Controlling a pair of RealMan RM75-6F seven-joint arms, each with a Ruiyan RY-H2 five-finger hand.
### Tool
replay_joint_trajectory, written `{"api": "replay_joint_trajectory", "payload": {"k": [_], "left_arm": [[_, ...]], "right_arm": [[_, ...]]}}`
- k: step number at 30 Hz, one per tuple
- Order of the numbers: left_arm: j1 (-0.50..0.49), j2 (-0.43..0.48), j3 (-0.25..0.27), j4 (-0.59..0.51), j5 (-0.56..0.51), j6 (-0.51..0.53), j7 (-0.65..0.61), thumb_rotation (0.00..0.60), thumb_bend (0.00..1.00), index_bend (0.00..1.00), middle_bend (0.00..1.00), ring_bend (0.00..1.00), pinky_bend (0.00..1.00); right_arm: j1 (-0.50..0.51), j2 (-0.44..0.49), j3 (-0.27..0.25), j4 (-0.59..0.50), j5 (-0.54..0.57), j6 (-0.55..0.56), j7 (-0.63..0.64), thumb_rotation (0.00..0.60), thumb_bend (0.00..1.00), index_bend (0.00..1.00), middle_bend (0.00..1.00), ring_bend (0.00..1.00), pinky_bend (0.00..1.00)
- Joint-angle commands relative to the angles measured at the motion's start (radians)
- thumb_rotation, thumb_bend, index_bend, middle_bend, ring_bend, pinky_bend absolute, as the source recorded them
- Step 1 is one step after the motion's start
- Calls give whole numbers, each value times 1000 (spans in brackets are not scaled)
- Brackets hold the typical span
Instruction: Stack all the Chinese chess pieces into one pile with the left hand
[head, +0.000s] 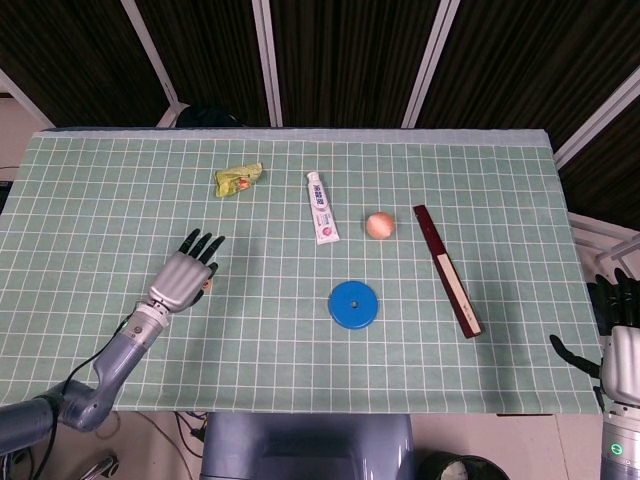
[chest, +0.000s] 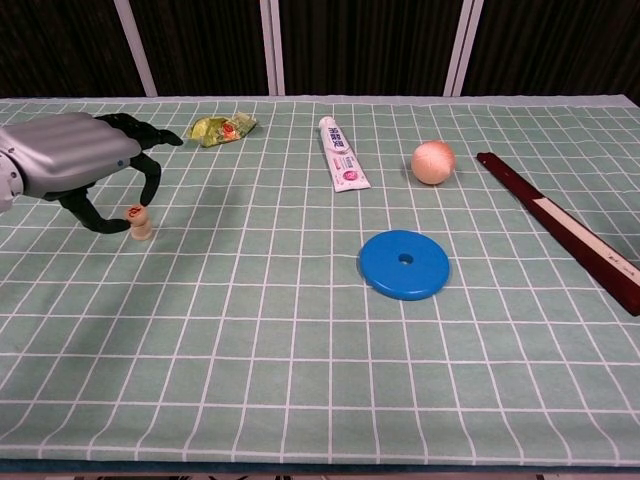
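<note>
Three small round wooden Chinese chess pieces stand as a short pile (chest: 141, 229) at the table's left side. The top piece (chest: 135, 212), with a red character, sits slightly tilted on the lower two. My left hand (chest: 75, 165) hovers over the pile with its fingers curled down, and thumb and a fingertip (chest: 150, 190) pinch the top piece. In the head view the left hand (head: 184, 276) covers most of the pile (head: 204, 290). My right hand (head: 620, 335) hangs off the table's right edge, fingers apart, holding nothing.
A blue disc (chest: 404, 264) lies mid-table. Behind it are a toothpaste tube (chest: 342, 154), a peach-coloured ball (chest: 433, 161) and a crumpled green wrapper (chest: 222, 128). A long dark red stick (chest: 560, 227) lies along the right side.
</note>
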Motion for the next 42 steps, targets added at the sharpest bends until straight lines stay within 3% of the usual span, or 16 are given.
{"api": "replay_joint_trajectory", "payload": {"k": [1, 42], "left_arm": [[-5, -9, -3, 13, -12, -4, 7, 600, 278, 521, 0, 0, 0], [-37, -53, 5, 93, -94, -2, 57, 600, 277, 485, 0, 0, 0]], "right_arm": [[0, 0, 0, 0, 1, -2, 0, 600, 233, 116, 13, 0, 0], [2, -1, 1, 0, 6, -5, -2, 600, 233, 116, 13, 0, 0]]}}
